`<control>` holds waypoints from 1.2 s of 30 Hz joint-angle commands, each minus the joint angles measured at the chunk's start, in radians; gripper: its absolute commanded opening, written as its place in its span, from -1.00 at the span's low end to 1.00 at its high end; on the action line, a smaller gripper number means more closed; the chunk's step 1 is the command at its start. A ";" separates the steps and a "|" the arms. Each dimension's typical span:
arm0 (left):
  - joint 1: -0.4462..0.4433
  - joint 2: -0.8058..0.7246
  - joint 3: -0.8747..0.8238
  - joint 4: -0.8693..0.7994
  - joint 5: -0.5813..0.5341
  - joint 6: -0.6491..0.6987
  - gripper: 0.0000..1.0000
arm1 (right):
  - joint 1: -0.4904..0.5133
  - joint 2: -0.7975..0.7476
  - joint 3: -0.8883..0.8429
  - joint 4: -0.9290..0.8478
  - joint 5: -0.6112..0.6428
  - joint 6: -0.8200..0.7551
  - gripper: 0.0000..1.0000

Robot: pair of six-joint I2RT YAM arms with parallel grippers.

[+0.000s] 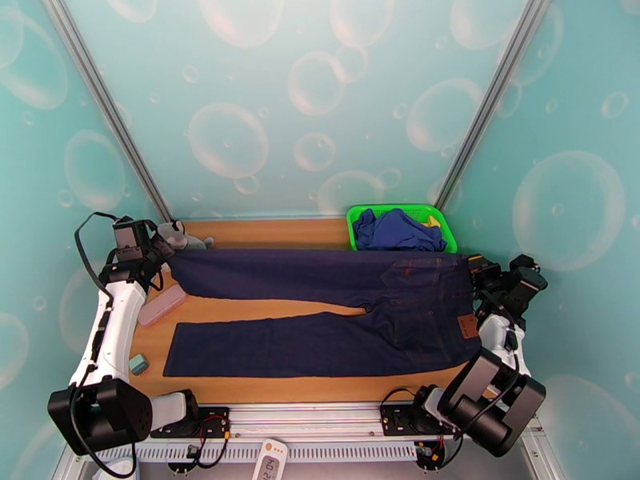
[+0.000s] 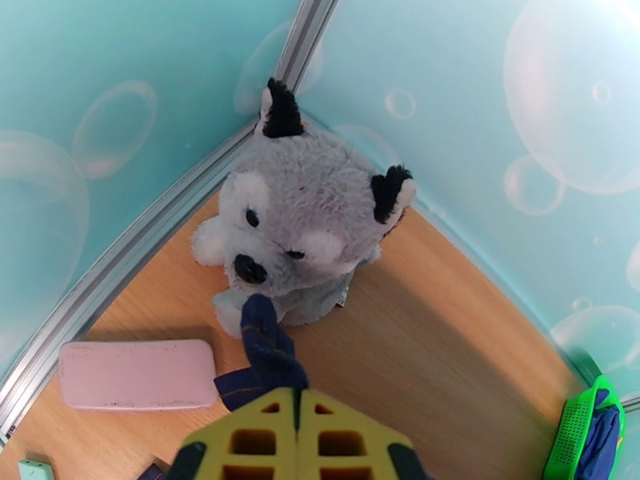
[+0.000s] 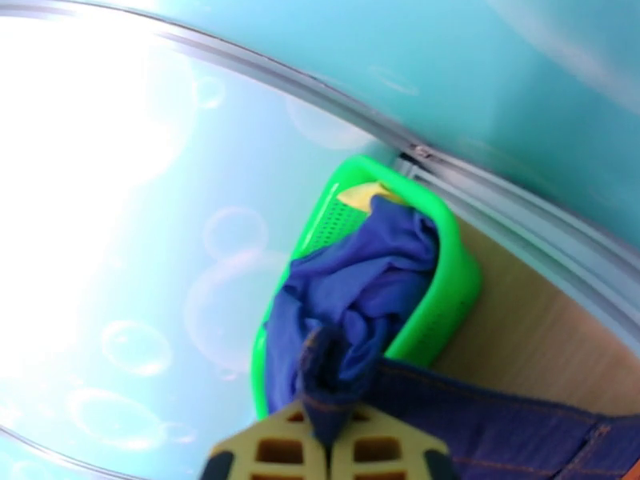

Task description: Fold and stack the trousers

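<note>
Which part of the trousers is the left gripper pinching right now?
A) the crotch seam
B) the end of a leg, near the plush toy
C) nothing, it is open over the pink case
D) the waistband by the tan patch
B: in the left wrist view the left gripper is shut on a fold of dark denim just in front of the plush toy; from above, that is the far leg's end of the trousers.

You can read the timer [image 1: 272, 464] digits here, but the trousers [image 1: 304, 346] patch [image 1: 467, 326] is too small.
</note>
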 commanded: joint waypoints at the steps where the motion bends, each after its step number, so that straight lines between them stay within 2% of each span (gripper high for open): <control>1: 0.046 -0.008 0.025 0.060 0.021 -0.004 -1.00 | -0.043 0.015 -0.023 0.367 -0.041 0.127 -1.00; 4: 0.059 -0.054 -0.027 0.094 0.072 -0.011 -1.00 | -0.076 0.031 -0.092 0.613 -0.084 0.233 -1.00; 7: 0.064 -0.106 -0.058 0.075 0.085 -0.016 -1.00 | -0.100 0.053 -0.113 0.699 -0.136 0.285 -1.00; 10: 0.064 -0.151 -0.092 0.015 0.081 -0.038 -1.00 | -0.105 0.060 -0.116 0.596 -0.158 0.256 -1.00; 15: 0.077 -0.219 -0.180 -0.074 0.053 -0.098 -1.00 | -0.119 0.043 -0.131 0.353 -0.177 0.110 -1.00; 17: 0.090 -0.240 -0.216 -0.091 0.044 -0.111 -1.00 | -0.132 0.027 -0.126 0.234 -0.165 0.037 -1.00; 20: 0.110 -0.258 -0.273 -0.082 0.042 -0.107 -1.00 | -0.161 0.010 -0.127 0.145 -0.157 -0.029 -1.00; 27: 0.149 -0.250 -0.306 -0.038 0.074 -0.095 -1.00 | -0.225 0.018 -0.150 0.145 -0.159 -0.012 -1.00; 36: 0.184 -0.259 -0.294 -0.060 0.057 -0.070 -1.00 | -0.252 0.009 -0.150 0.046 -0.119 -0.100 -1.00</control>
